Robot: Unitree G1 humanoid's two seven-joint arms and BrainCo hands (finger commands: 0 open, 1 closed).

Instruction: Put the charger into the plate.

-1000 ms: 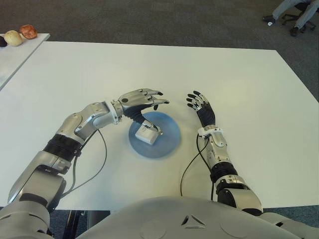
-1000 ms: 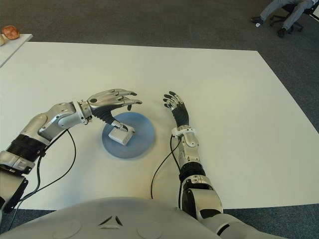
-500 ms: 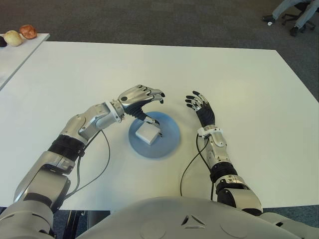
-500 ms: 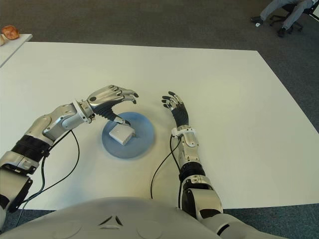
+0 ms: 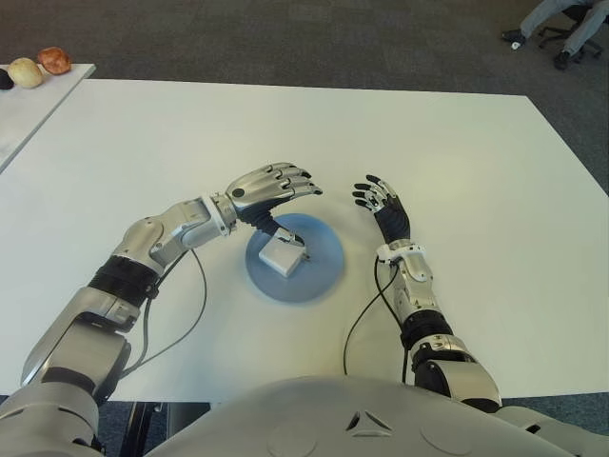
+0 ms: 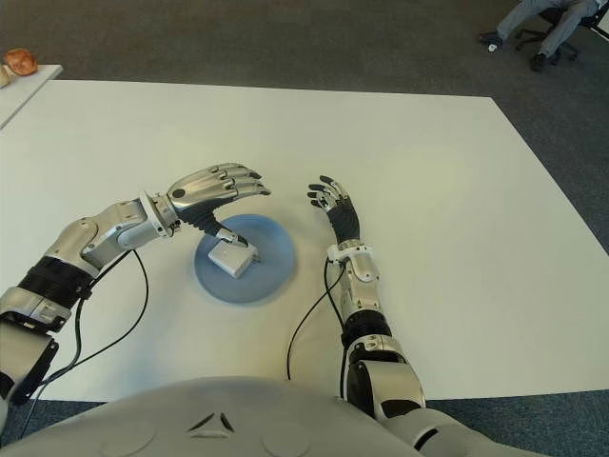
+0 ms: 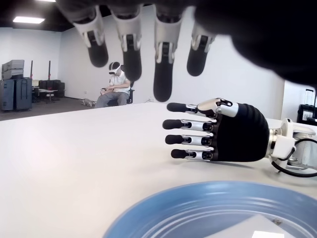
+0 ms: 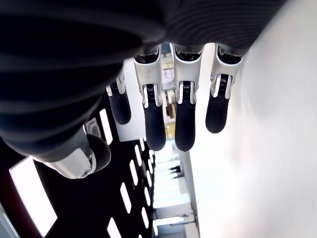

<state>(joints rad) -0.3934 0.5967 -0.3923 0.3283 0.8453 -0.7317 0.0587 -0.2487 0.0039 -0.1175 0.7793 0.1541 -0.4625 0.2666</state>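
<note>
No words, brands or labels can be read on anything here. The white charger (image 5: pixel 282 255) lies in the blue plate (image 5: pixel 324 268), toward the plate's left side, with two small metal prongs poking out on its right. The plate sits on the white table (image 5: pixel 457 162), near the middle. The left hand (image 5: pixel 271 188) hangs over the back left edge of the plate, just above the charger, with its fingers (image 7: pixel 163 69) stretched out loosely and holding nothing. Its thumb points down toward the charger, but it is hard to say if the thumb touches it. In the left wrist view only four fingertips hang in from above, and only a white corner of the charger peeks in at the edge, so most of it is cut off there. The right hand (image 5: pixel 383 206) shows just to the right of the plate, fingers spread and empty. In the right wrist view its fingers (image 8: pixel 181 119) are seen from very close, and the rest of that picture is mostly dark and hard to make out. A black cable (image 5: pixel 360 319) runs along the table by the right arm. A second white table (image 5: pixel 24 109) is cut off at the far left, with some small round things (image 5: pixel 40 67) on it that are too small to name. A person (image 7: pixel 115 89) sits on a chair far off, and in the eye views only the legs (image 5: pixel 561 17) show at the top right corner
</note>
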